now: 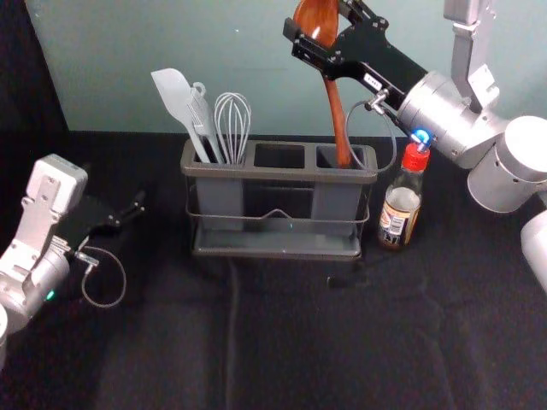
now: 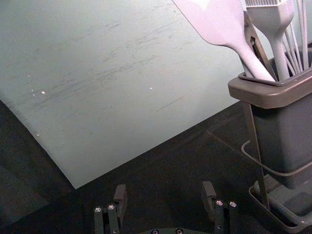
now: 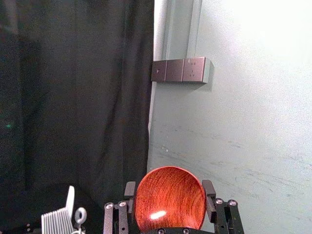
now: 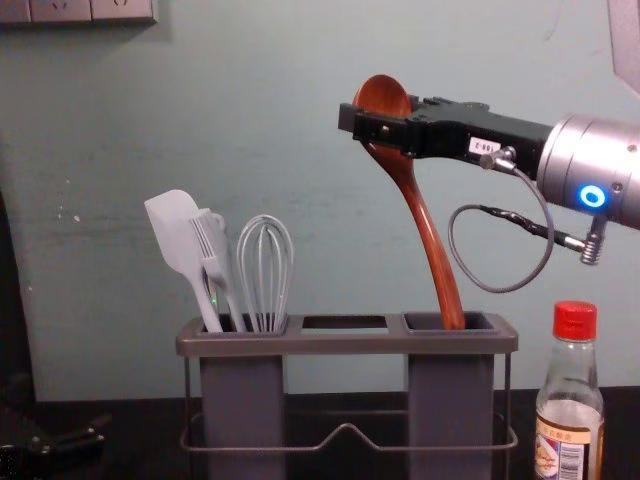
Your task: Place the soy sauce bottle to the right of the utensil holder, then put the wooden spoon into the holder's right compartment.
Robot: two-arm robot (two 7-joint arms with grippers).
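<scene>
My right gripper (image 1: 316, 31) is shut on the bowl of the wooden spoon (image 1: 337, 115), above the utensil holder (image 1: 273, 253). In the chest view the spoon (image 4: 428, 235) tilts slightly, its handle end inside the right compartment; the lower tip is hidden. Both fingers of my right gripper (image 3: 169, 195) flank the bowl (image 3: 169, 200) in the right wrist view. The soy sauce bottle (image 1: 401, 205), red-capped, stands upright just right of the holder. My left gripper (image 1: 137, 207) is parked left of the holder; in the left wrist view this gripper (image 2: 164, 196) is open, holding nothing.
A white spatula (image 4: 178, 240), a brush (image 4: 212, 250) and a whisk (image 4: 265, 270) stand in the holder's left compartment. The middle compartment (image 4: 345, 322) lies between them and the spoon. Behind the dark-covered table (image 1: 282, 342) rises a pale wall.
</scene>
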